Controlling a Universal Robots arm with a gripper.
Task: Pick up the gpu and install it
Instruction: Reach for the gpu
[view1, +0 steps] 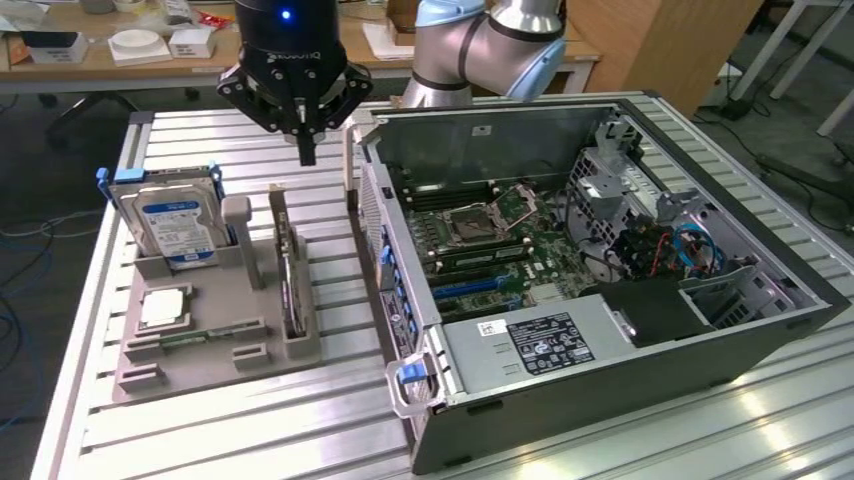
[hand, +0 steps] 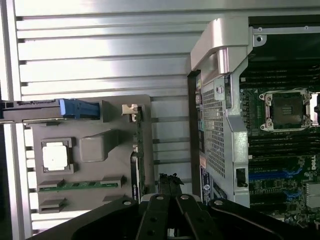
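Note:
The gpu (view1: 288, 272) is a thin dark card standing on edge in a slot of the grey holder tray (view1: 200, 352), at the exterior view's left of the open computer case (view1: 603, 330). My gripper (view1: 307, 150) hangs in the air above the gap between the tray and the case, fingers together and holding nothing. In the wrist view the gpu (hand: 139, 150) appears edge-on, beside my shut gripper (hand: 169, 179) and apart from it.
In the tray, a silver hard drive (view1: 170, 218) stands upright, and a processor chip (view1: 163, 306) and a green memory stick (view1: 200, 336) lie flat. The case shows its motherboard (view1: 497, 240) and power supply (view1: 541, 342). A cluttered desk (view1: 120, 55) stands behind the slatted metal table (view1: 667, 440).

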